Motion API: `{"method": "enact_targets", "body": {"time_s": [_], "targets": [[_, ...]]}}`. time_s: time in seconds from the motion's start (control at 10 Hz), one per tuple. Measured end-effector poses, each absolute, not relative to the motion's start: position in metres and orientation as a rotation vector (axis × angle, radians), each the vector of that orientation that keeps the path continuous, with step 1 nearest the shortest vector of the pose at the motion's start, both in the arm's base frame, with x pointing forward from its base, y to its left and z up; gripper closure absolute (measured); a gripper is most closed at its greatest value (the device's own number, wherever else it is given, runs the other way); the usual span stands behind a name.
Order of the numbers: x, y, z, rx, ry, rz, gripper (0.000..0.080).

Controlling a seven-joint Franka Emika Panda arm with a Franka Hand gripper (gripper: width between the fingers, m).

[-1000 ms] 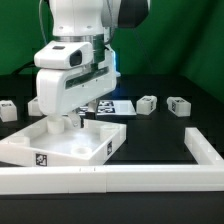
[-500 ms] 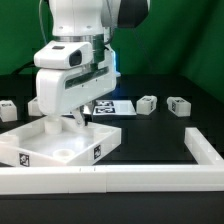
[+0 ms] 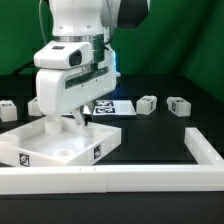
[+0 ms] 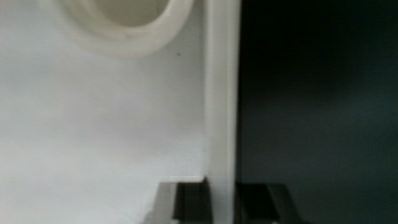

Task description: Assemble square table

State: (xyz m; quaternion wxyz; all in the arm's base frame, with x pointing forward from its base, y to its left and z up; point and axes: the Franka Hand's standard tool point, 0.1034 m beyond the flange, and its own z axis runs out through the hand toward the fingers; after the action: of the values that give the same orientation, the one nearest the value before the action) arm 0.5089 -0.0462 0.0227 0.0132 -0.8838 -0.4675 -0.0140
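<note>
The white square table top (image 3: 50, 140) lies flat on the black table, at the exterior view's left by the long white wall (image 3: 110, 178). My gripper (image 3: 78, 121) is shut on the top's far raised rim, reaching down from above. In the wrist view the rim (image 4: 221, 100) runs between my two dark fingers (image 4: 189, 203), with the top's floor and a round corner socket (image 4: 128, 20) on one side. My gripper (image 4: 226, 203) holds the rim there. Loose tagged legs lie behind: two at the exterior view's left (image 3: 8, 108), two at its right (image 3: 147, 103) (image 3: 180, 105).
The L-shaped white wall runs along the front and turns back at the exterior view's right (image 3: 203, 148). The marker board (image 3: 117, 105) lies flat behind the gripper. Black table surface (image 4: 320, 100) shows beyond the rim.
The table top has shifted a little to the left since a second ago and still lies skewed to the front wall. Since half a second ago nothing has visibly moved.
</note>
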Motion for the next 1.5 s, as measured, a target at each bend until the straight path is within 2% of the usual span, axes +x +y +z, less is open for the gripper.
{"method": "enact_targets", "body": {"time_s": [0.3,0.8,1.0,1.3,1.5], "targets": [[0.518,-0.001,0.028,-2.583,-1.762,-0.068,0.0744],[0.515,0.004,0.025,-2.593,-1.77,-0.11,0.0744],[0.521,0.031,0.022,-2.433,-2.08,-0.296,0.0744],[0.538,0.058,0.023,-2.337,-2.168,-0.288,0.0742],[0.537,0.056,0.023,-2.341,-2.163,-0.287,0.0742]]}}
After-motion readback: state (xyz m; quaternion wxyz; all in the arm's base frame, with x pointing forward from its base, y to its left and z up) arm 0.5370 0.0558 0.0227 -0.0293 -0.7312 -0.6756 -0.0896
